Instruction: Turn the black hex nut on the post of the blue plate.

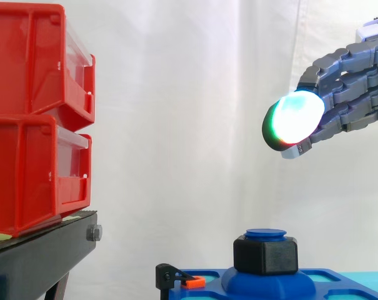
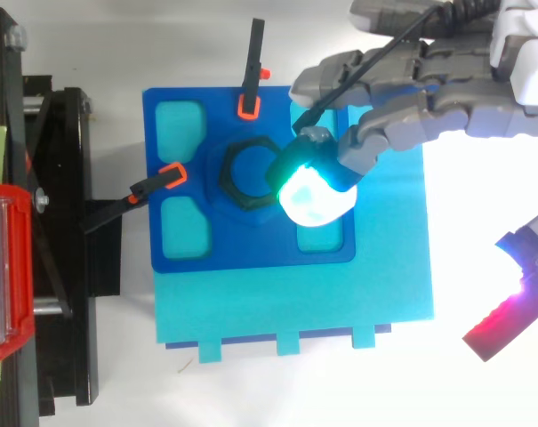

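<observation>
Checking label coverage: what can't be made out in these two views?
Top view: right side of the black hex nut, under a glowing pad of the fingers.
Side view: the post below its top, inside the nut.
Side view: lower part of the blue plate, cut by the bottom edge.
Side view: palm of the hand, cut by the right edge.

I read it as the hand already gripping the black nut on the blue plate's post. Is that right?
Not quite. The hand is not gripping the nut. In the side view it hangs open above the nut, with clear air between its fingertips and the top of the post. The nut does sit on the blue plate's post.
</observation>
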`<control>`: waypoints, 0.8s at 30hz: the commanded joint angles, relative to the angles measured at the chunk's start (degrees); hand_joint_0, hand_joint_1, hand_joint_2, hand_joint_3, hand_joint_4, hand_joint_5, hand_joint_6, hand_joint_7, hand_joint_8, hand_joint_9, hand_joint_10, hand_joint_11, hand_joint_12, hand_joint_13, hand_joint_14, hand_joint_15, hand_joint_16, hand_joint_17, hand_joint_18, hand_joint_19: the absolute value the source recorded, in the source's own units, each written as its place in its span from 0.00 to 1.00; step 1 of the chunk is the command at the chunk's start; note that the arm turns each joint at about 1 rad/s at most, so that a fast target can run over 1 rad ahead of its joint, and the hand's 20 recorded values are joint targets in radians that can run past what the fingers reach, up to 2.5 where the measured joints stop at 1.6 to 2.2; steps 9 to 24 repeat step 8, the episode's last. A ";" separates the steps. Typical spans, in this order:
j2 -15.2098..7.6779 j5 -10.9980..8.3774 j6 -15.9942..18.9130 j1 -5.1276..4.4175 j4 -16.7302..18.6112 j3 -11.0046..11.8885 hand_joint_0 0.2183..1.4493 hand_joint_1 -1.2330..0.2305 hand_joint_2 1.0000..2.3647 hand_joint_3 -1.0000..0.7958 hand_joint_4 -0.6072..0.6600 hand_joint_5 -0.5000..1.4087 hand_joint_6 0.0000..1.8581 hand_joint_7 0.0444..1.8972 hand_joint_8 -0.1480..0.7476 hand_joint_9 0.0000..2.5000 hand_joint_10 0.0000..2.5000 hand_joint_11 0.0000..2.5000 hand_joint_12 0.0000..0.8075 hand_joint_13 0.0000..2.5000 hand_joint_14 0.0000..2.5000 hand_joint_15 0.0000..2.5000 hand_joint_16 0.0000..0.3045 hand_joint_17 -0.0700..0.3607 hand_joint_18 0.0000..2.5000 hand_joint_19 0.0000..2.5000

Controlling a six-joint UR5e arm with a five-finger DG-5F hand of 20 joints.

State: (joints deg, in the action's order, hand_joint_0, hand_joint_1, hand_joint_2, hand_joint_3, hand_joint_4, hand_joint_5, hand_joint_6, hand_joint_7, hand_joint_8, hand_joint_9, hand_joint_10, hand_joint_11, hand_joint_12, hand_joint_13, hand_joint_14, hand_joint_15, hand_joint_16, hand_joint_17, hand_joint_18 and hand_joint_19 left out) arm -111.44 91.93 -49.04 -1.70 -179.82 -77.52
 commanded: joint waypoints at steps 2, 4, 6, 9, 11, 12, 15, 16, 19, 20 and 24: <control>0.08 0.00 -0.01 -0.05 0.00 0.00 0.19 0.47 0.00 0.28 0.59 0.16 0.27 0.28 0.35 0.05 0.00 0.00 0.42 0.00 0.00 0.00 0.19 0.46 0.00 0.00; -0.01 0.00 -0.01 -0.05 0.00 0.00 0.19 0.47 0.00 0.28 0.58 0.16 0.27 0.25 0.35 0.05 0.00 0.00 0.42 0.00 0.00 0.00 0.19 0.47 0.00 0.00; -0.01 0.00 -0.01 0.03 0.00 0.00 0.19 0.47 0.00 0.28 0.58 0.16 0.27 0.26 0.35 0.06 0.00 0.00 0.41 0.00 0.00 0.00 0.19 0.47 0.00 0.00; -0.01 0.00 -0.01 -0.05 0.00 0.00 0.19 0.47 0.00 0.28 0.58 0.16 0.27 0.29 0.35 0.05 0.00 0.00 0.41 0.00 0.00 0.00 0.19 0.46 0.00 0.00; -0.01 0.00 -0.01 -0.05 0.00 0.00 0.19 0.47 0.00 0.28 0.58 0.16 0.27 0.29 0.35 0.05 0.00 0.00 0.41 0.00 0.00 0.00 0.19 0.46 0.00 0.00; -0.01 0.00 -0.01 -0.05 0.00 0.00 0.19 0.47 0.00 0.28 0.58 0.16 0.27 0.29 0.35 0.05 0.00 0.00 0.41 0.00 0.00 0.00 0.19 0.46 0.00 0.00; -0.01 0.00 -0.01 -0.05 0.00 0.00 0.19 0.47 0.00 0.28 0.58 0.16 0.27 0.29 0.35 0.05 0.00 0.00 0.41 0.00 0.00 0.00 0.19 0.46 0.00 0.00; -0.01 0.00 -0.01 -0.05 0.00 0.00 0.19 0.47 0.00 0.28 0.58 0.16 0.27 0.29 0.35 0.05 0.00 0.00 0.41 0.00 0.00 0.00 0.19 0.46 0.00 0.00; -0.01 0.00 -0.01 -0.05 0.00 0.00 0.19 0.47 0.00 0.28 0.58 0.16 0.27 0.29 0.35 0.05 0.00 0.00 0.41 0.00 0.00 0.00 0.19 0.46 0.00 0.00; -0.01 0.00 -0.01 -0.05 0.00 0.00 0.19 0.47 0.00 0.28 0.58 0.16 0.27 0.29 0.35 0.05 0.00 0.00 0.41 0.00 0.00 0.00 0.19 0.46 0.00 0.00; -0.01 0.00 -0.01 -0.05 0.00 0.00 0.19 0.47 0.00 0.28 0.58 0.16 0.27 0.29 0.35 0.05 0.00 0.00 0.41 0.00 0.00 0.00 0.19 0.46 0.00 0.00</control>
